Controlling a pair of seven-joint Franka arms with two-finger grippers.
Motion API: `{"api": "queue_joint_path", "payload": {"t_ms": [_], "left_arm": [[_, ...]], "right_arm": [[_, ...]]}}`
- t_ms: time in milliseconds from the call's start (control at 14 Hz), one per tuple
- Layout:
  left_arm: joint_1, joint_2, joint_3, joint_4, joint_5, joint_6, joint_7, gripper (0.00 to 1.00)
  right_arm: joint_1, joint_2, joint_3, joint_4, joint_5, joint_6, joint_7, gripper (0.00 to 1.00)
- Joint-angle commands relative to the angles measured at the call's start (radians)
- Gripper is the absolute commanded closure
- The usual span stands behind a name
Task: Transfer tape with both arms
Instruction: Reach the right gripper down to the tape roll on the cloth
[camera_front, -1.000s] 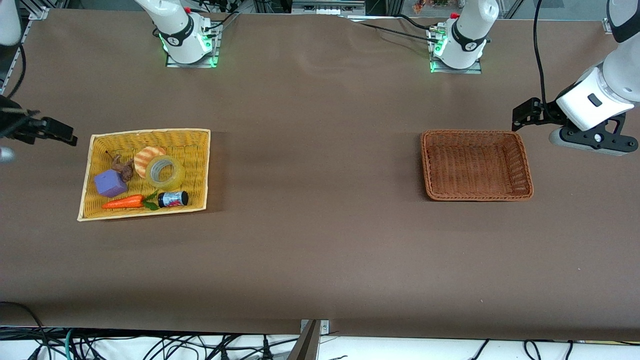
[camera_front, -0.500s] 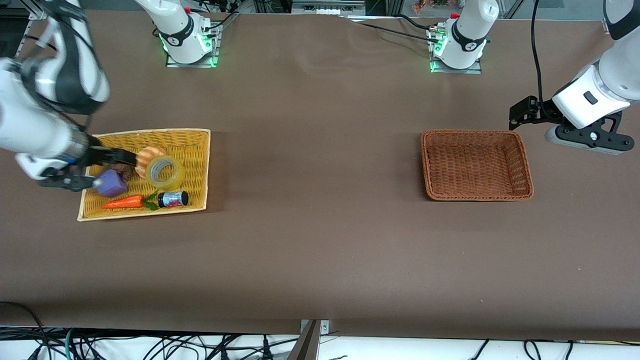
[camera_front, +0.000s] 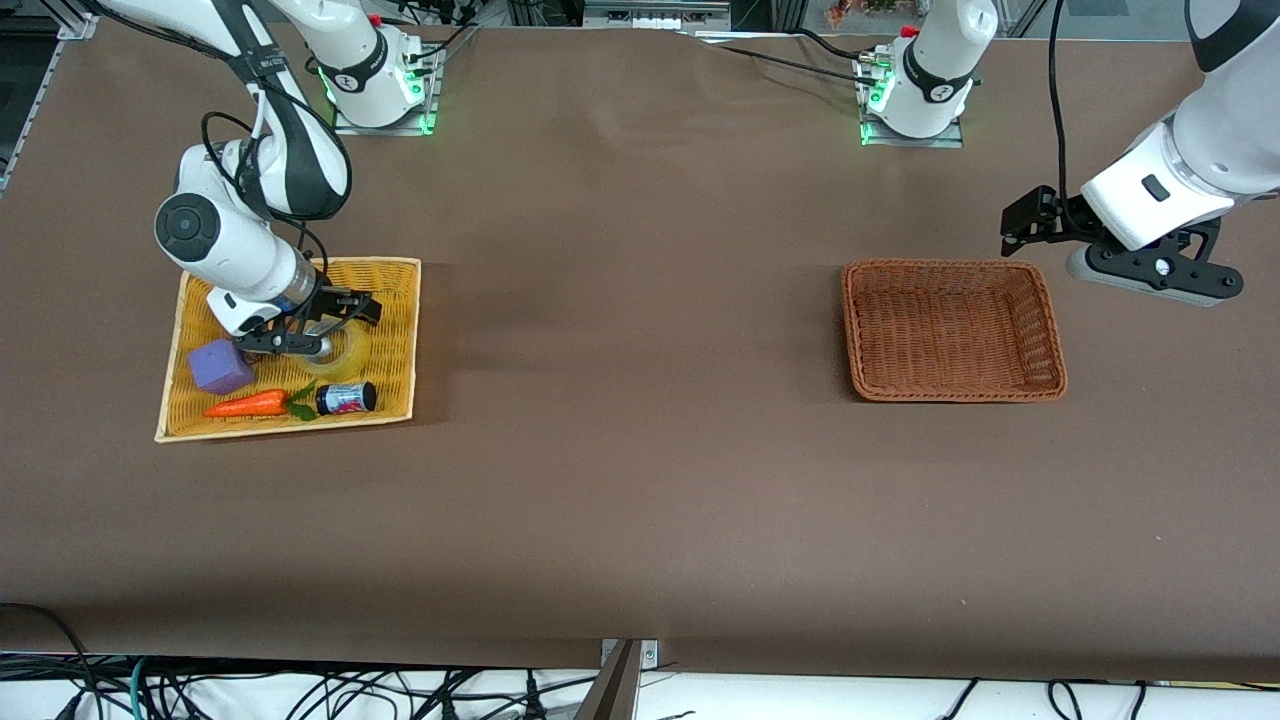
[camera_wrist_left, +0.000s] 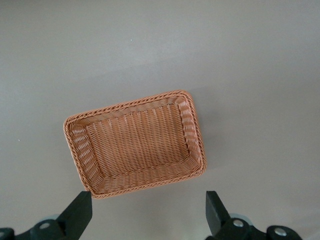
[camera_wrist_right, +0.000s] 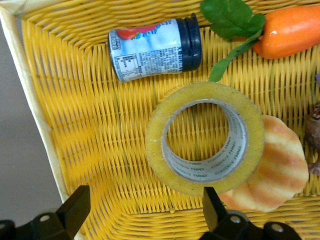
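- Right gripper (camera_front: 335, 322) poised over the yellow tray (camera_front: 398, 300), fingers spread wide and empty, nothing pinched.
- Tape (camera_wrist_right: 205, 144) lying flat in the tray just under and ahead of those fingers, hole facing up, one edge resting against the croissant toy (camera_wrist_right: 272, 175).
- In the right wrist view, both fingertips (camera_wrist_right: 75, 205) showing at the frame's edge, the ring sitting off-centre between them, closer to one finger than the other.
- No long axis to align with: a round ring, so any approach angle workable; the wall of the ring probably the thing to straddle, one finger in the hole and one outside.
- Bottle (camera_wrist_right: 155, 47) and carrot (camera_wrist_right: 295, 27) lying past the tape from the fingers, near but apart from it; croissant toy touching it, likely to get nudged by a finger on that side.
- Left gripper (camera_front: 1020, 222) waiting above the table just beside the brown basket (camera_front: 1050, 335), fingers likewise spread, holding nothing.
- Right arm clearly the nearer one to the tape; left arm well apart, at the basket end.
- Judged stage: reach done, descent and closing on the tape not yet made.
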Motion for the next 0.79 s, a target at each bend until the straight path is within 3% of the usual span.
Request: {"api": "queue_joint_path", "payload": {"t_ms": [0,429,714], "left_arm": [[0.009,0.000,0.000,0.020,0.016,-0.020,-0.012,0.00],[0.012,0.004,0.008,0.017,0.017,-0.020,-0.012,0.00],[0.012,0.002,0.008,0.018,0.016,-0.020,-0.012,0.00]], "right_arm": [[-0.009,0.014,0.004,-0.015,-0.012,0.046,-0.003,0.00],[-0.009,0.099,0.004,-0.041,-0.015,0.190,-0.006,0.00],[-0.009,0.112,0.003,-0.048,-0.017,0.209,-0.023,0.00]]}}
